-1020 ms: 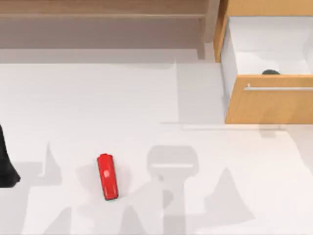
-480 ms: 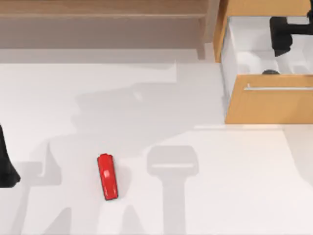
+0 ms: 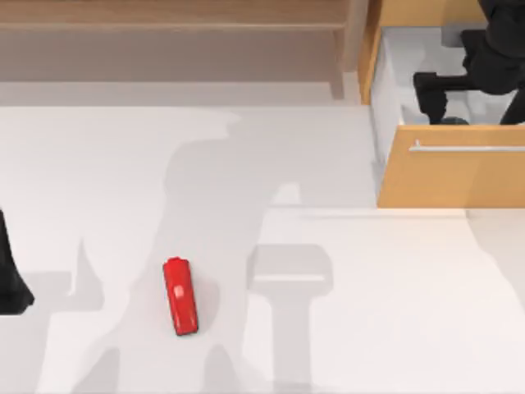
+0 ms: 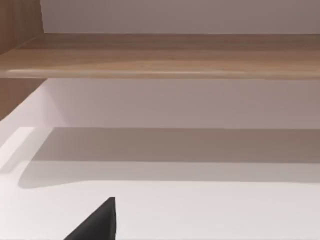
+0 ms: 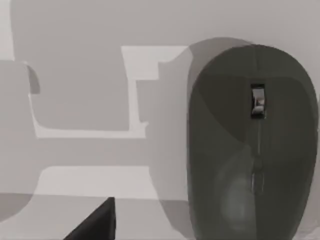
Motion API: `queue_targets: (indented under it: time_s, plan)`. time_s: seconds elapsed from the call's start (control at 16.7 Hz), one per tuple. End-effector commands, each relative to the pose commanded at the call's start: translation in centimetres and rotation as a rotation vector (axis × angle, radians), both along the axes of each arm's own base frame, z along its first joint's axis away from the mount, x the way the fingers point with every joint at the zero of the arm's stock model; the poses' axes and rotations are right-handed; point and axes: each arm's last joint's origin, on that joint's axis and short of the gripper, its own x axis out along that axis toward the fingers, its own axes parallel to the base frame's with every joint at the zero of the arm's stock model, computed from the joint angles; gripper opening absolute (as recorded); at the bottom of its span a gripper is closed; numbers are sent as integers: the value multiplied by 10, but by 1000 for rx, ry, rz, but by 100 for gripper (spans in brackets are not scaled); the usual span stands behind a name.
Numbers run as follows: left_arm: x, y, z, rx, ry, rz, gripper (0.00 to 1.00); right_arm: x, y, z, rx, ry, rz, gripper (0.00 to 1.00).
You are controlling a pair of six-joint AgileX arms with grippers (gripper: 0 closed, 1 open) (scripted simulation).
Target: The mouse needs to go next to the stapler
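Observation:
The red stapler [image 3: 180, 295] lies on the white table at the lower left of centre, its long side running near to far. The dark grey mouse [image 3: 454, 121] rests inside the open drawer [image 3: 394, 74] at the far right, mostly hidden behind the drawer front. My right gripper [image 3: 433, 100] hangs open inside the drawer, just above and to the left of the mouse, not touching it. In the right wrist view the mouse [image 5: 252, 145] looms large on the drawer floor, with one black fingertip [image 5: 97, 224] off to its side. My left gripper [image 3: 10, 287] stays parked at the table's left edge.
The wooden drawer front [image 3: 451, 168] with a metal handle [image 3: 463, 148] juts over the table at the right. A long wooden shelf [image 3: 172, 25] runs along the back. Open white tabletop lies around the stapler.
My right arm has come further into the drawer and moved left and down toward the mouse. The stapler, the mouse and the left arm have stayed put.

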Motion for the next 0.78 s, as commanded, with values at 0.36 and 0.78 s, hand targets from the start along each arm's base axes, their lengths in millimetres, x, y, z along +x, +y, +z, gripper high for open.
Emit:
queue_targets:
  time_s: [0.36, 0.78]
  plan:
    - [0, 0, 0, 0, 0, 0, 100, 2, -2, -3, -1, 6, -3, 100]
    - [0, 0, 0, 0, 0, 0, 100, -34, 11, 74, -2, -12, -6, 100]
